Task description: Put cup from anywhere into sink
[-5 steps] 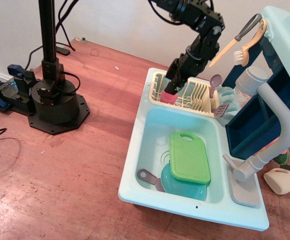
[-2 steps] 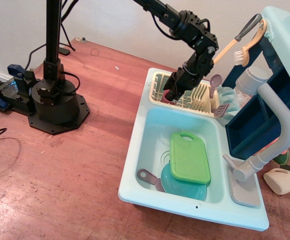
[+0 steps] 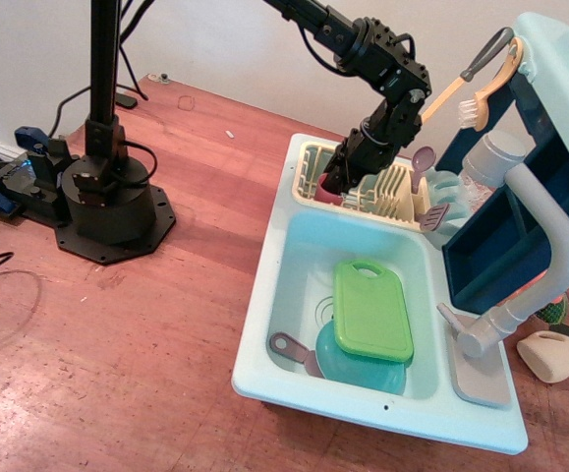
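The pink cup stands in the left end of the cream-yellow dish rack, behind the sink. Only a sliver of the cup shows beside the fingers. My black gripper reaches down into the rack from the upper left and sits right on the cup, its fingers around it. The jaw gap is hidden, so I cannot tell whether it is closed on the cup. The pale mint-blue sink has a rectangular basin and a grey curved faucet at the right.
In the basin lie a green cutting board, a teal plate and a small brown-handled utensil. A spoon and a spatula stand in the rack. A blue shelf with brushes stands at the right. The arm base stands on the wooden floor at the left.
The gripper dropped from just above the cup down into the rack, covering most of the cup. Since the middle frame it has barely moved.
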Robot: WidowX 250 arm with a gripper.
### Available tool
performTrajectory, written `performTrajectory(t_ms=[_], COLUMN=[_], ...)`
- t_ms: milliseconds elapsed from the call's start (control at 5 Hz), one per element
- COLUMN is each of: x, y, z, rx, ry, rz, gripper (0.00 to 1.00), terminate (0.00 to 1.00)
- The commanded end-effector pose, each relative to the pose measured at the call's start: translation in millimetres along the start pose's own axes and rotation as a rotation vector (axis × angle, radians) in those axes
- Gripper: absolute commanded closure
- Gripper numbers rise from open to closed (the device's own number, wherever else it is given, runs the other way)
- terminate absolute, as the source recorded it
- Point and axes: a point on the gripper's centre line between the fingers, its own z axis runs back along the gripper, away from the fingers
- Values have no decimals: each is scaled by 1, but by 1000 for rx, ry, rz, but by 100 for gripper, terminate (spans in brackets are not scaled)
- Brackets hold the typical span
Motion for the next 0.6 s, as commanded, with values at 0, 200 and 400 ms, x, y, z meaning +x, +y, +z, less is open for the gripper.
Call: performTrajectory(t_ms=[0, 200, 400], x=[6, 13, 14], y=[1, 22, 30], z=[26, 72, 105], rx=[21, 113, 159], ry=[-70, -94, -131], rz=[0, -26, -28], gripper=[100, 100, 100], terminate=[0, 0, 0])
